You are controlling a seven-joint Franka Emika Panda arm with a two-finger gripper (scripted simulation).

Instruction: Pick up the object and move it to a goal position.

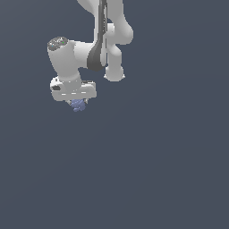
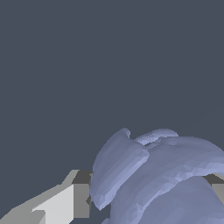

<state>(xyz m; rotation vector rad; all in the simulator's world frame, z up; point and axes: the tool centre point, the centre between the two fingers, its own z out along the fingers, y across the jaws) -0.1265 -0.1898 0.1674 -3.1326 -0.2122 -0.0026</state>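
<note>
Evidently your gripper (image 1: 77, 103) is closed on the object (image 1: 78, 105), which hangs just below the hand at six o'clock; expect it light, stiff, with ridged lobes (image 2: 118, 162) that may twist; grip across its middle.

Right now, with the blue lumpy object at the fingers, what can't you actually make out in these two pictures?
- Exterior view: the fingers, too small and hidden between the white gripper body and the blue object.
- Wrist view: the object is cut off by the frame's edges, so its full shape is unseen.
- Wrist view: one finger shows; the other is mostly covered by the object.
- Neither view shows a goal marker.
</note>
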